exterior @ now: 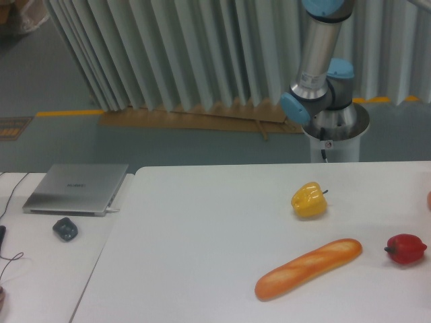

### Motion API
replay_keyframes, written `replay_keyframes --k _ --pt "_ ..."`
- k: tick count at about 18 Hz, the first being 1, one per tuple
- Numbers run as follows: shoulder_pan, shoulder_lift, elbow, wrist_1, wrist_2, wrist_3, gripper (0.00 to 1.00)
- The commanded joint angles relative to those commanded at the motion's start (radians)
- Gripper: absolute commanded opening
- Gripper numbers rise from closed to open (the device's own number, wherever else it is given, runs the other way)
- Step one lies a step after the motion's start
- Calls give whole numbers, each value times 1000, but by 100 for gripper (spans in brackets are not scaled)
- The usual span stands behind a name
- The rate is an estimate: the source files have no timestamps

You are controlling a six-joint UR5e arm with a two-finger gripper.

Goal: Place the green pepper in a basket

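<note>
Grey and flat, a laptop [75, 189] lies closed at the far left, on a lower side desk [40, 269]. We think it was put there to stay out of the way. Just in front of it sits a small dark mouse [65, 229]. A thin black cable [9, 259] runs along the left edge.

Next comes the big white desk [202, 249]. Its left half has nothing on it that we can see. All the food sits on the right half. We guess that is so the arm can reach it.

A long loaf of bread [308, 268] lies at a slant near the front. Behind it sits a yellow pepper [309, 200] with its little stem pointing right. To the right of the bread lies a red pepper [405, 248], stem pointing left. A tiny bit of something red shows at the very right edge, but we cannot tell what it is.

We look for the green pepper and we do not see it anywhere. We do not see a basket either. They may be off to the right, out of the picture.

Behind the desk stands the robot arm [318, 81] on its round base. It goes up and out of the top of the picture. Its pincer is not in the picture, so we cannot tell if it is apart, together, or holding something.
</note>
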Motion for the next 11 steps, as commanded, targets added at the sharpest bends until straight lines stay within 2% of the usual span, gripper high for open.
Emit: replay_keyframes --k 5,8,9,10,11 --pt "-2 -35 0 25 0 2 61" --pt "-3 -31 3 25 0 5 61" --pt "-6 -23 5 25 -2 5 72" --pt "-9 -15 3 25 -5 -1 100" --pt "-11 -12 5 25 -15 -3 100"
